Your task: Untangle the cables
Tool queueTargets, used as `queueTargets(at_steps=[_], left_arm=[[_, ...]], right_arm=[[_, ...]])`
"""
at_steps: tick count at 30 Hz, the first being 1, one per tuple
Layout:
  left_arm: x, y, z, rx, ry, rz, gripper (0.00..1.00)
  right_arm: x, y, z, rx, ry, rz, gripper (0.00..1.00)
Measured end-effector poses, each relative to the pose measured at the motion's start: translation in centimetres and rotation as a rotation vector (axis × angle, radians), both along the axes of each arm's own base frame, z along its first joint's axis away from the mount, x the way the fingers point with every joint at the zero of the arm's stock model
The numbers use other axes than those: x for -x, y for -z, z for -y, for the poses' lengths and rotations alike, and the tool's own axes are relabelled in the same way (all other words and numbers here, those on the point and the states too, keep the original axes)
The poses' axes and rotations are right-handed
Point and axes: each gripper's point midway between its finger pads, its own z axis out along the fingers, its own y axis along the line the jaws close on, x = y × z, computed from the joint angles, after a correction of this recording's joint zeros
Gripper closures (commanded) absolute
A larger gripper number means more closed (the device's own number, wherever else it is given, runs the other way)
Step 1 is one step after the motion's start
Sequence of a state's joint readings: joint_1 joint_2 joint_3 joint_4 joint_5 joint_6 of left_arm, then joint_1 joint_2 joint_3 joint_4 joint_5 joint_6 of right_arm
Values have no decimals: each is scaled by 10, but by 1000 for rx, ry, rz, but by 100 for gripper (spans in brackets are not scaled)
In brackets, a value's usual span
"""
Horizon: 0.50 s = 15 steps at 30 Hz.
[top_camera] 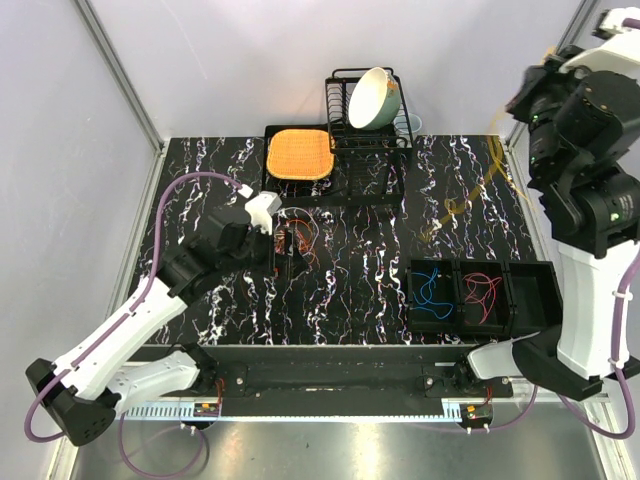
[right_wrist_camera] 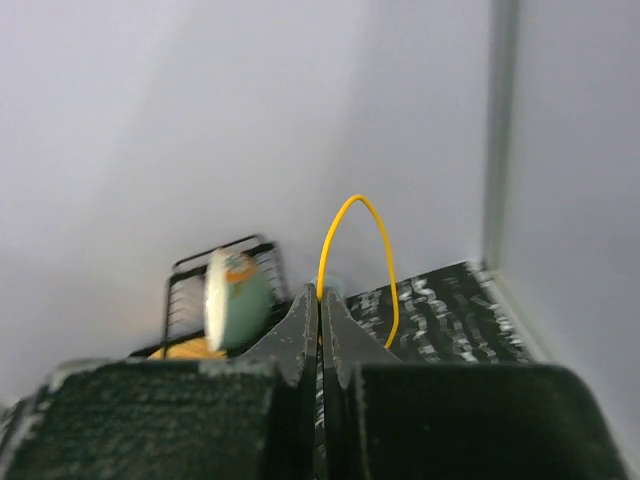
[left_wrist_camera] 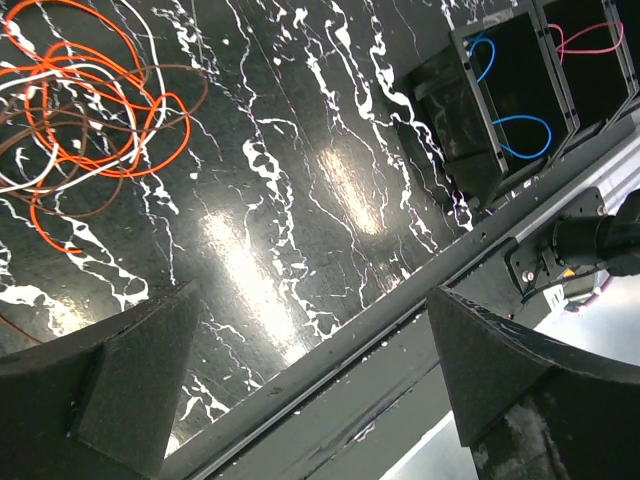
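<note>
Yellow cable (right_wrist_camera: 356,198) hangs from the raised right gripper (right_wrist_camera: 320,300), which is clenched on it near the table's (top_camera: 370,270) right edge. Orange, white and brown cables (left_wrist_camera: 95,110) lie tangled mid-left beside the released left gripper (left_wrist_camera: 310,325). Open tabletop separates them from the near-right bins (top_camera: 458,290).

Two white-shelled arms (top_camera: 110,345) with black joints, looping purple hoses (top_camera: 160,225), dark textured wedge-shaped claw fingers (left_wrist_camera: 520,390)

Table ctr (top_camera: 370,250) free; cables (top_camera: 295,240) left, dish rack (top_camera: 375,175) rear
</note>
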<state>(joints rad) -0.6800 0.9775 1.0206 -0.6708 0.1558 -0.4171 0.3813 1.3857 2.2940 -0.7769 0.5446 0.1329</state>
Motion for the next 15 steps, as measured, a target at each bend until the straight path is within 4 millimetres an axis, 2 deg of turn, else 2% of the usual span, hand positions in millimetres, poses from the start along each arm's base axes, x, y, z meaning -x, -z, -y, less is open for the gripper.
queueTargets(at_steps=[8, 15], left_arm=[[1, 1, -3, -5, -9, 4, 2], [5, 15, -7, -31, -9, -27, 2]], right_arm=[[46, -13, 75, 68, 367, 4, 100], [84, -5, 116, 142, 593, -20, 100]])
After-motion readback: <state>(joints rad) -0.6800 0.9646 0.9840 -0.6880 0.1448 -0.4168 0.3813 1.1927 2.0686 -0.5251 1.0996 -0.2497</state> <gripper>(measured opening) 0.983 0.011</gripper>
